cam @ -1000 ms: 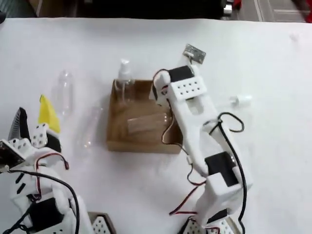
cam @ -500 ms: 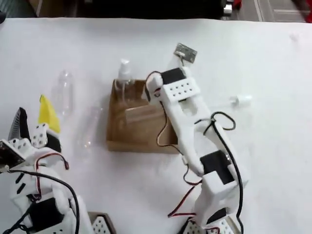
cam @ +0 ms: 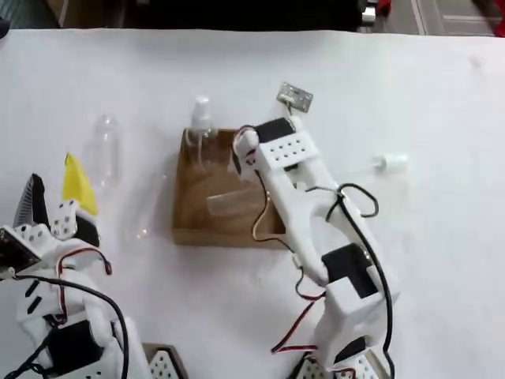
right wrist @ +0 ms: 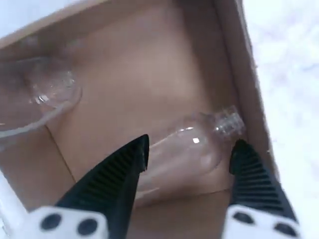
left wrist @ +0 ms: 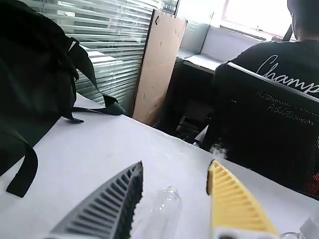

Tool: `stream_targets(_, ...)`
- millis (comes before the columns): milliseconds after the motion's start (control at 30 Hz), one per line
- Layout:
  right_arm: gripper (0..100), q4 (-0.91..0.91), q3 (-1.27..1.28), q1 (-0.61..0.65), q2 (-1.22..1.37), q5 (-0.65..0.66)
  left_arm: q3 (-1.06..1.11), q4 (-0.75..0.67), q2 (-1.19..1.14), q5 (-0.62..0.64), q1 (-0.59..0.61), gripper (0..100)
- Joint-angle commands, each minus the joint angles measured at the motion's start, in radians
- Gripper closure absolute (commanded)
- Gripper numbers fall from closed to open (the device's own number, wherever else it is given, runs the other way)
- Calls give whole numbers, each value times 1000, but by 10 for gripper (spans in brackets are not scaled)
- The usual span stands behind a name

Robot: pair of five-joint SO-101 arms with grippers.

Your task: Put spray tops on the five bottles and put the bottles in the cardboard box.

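Note:
The cardboard box (cam: 183, 207) sits mid-table. My right arm (cam: 290, 151) hangs over its right side. My right gripper (right wrist: 192, 144) is open, its black fingers straddling a capless clear bottle (right wrist: 189, 149) that lies on the box floor (right wrist: 149, 74). That bottle (cam: 235, 204) also shows from above. A bottle with a spray top (cam: 201, 126) leans at the box's back left corner. Two capless bottles (cam: 102, 146) (cam: 147, 204) lie left of the box. My left gripper (cam: 51, 172) is open at the near left, and a bottle (left wrist: 162, 214) lies beyond its fingers.
A loose white spray top (cam: 389, 163) lies on the white table to the right of the box. A black bag (left wrist: 35, 94) rests on the table's far left. A second bottle's base (right wrist: 40, 94) lies deeper in the box.
My right arm has swung left, farther over the box, and the bottle lying inside has shifted slightly. The left arm has not moved.

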State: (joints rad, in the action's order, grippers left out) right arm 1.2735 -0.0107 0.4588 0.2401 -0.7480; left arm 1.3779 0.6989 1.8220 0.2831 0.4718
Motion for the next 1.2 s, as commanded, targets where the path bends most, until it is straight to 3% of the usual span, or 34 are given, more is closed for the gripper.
stream_targets(0,758,-13,-3,19,1,-6,-8,-32,7,8,-12,801)
stream_targets(367,800,-2,-135,42,236,2,-8,-32,7,8,-12,801)
stream_targets(600,836,176,-284,39,242,97,-8,-32,7,8,-12,801)
stream_targets(1167,836,232,-308,-8,231,103,-8,-31,7,8,-12,801)
